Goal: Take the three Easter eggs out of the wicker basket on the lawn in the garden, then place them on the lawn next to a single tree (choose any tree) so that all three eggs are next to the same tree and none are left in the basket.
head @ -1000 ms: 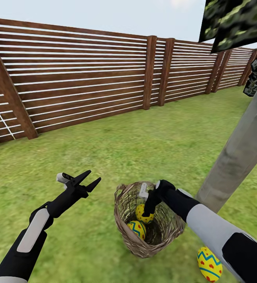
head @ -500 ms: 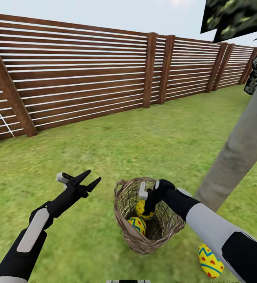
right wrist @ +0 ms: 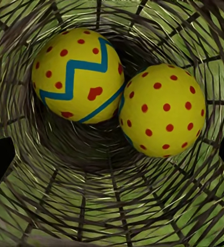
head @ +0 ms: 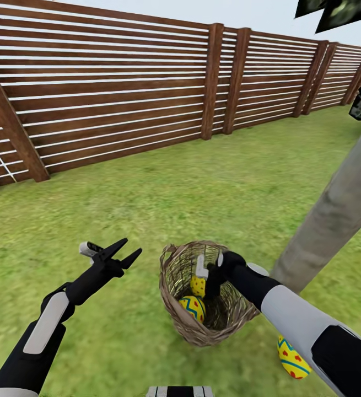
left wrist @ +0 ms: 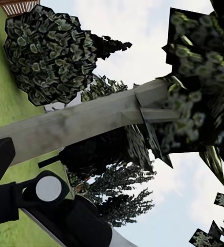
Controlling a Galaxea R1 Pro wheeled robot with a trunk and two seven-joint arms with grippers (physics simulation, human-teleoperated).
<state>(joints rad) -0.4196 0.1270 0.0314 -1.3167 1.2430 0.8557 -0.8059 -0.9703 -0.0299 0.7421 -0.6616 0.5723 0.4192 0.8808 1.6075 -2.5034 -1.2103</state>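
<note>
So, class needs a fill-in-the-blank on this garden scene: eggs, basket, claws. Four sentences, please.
1. The basket holds ____ eggs.
2. One egg lies on the lawn beside the ____.
3. The ____ claw reaches down into the basket.
4. The left claw hangs over the grass with its jaws ____.

Missing words: two; tree; right; open
</note>
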